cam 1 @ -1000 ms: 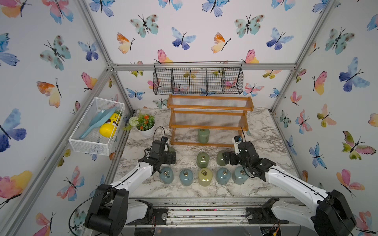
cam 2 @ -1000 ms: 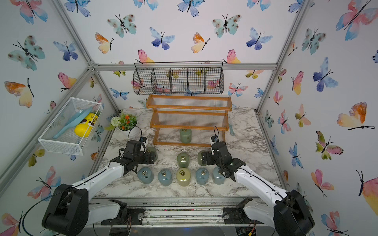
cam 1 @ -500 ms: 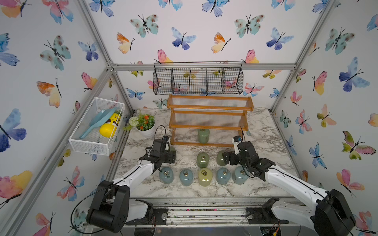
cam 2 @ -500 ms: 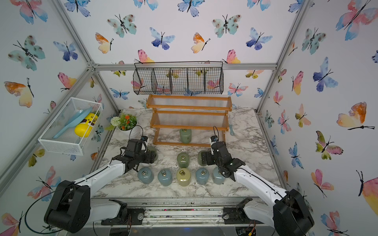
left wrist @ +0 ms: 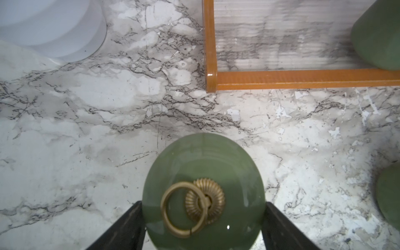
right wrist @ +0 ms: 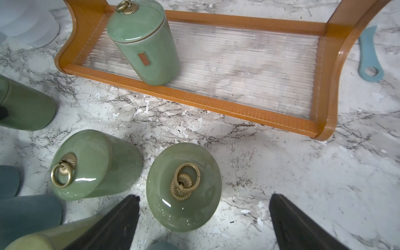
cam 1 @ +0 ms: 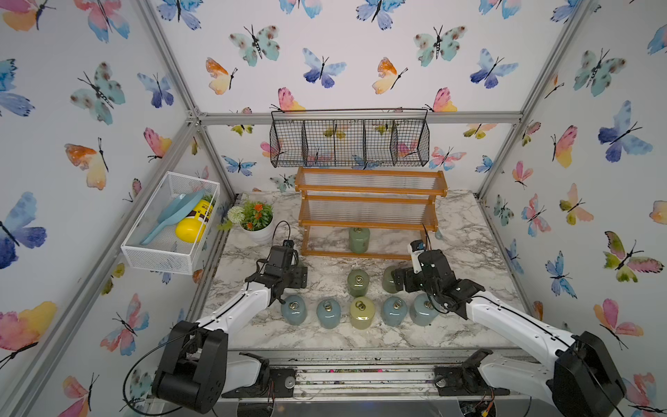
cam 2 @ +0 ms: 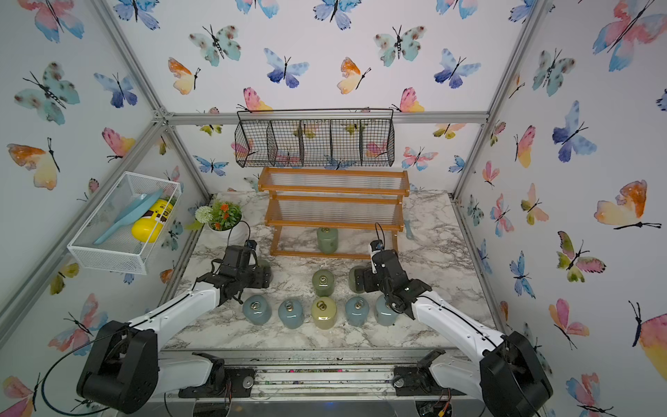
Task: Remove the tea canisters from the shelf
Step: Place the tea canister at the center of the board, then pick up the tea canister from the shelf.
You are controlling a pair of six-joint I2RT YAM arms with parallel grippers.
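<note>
Now, left end effector [left wrist: 203, 204] flanking a sage canister [left wrist: 203, 168] on the desk [left wrist: 86, 151], grip impossible to tell; right end effector [right wrist: 204, 195] released, wide around another canister [right wrist: 184, 207].

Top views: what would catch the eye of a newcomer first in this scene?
The butterfly-patterned walls strike first, all around the cell. Next is the orange shelf at the back of the marble table, with a single sage green canister on its lowest tier. In front of it stands a row of five canisters, four blue and one yellow-green in the middle.
</note>
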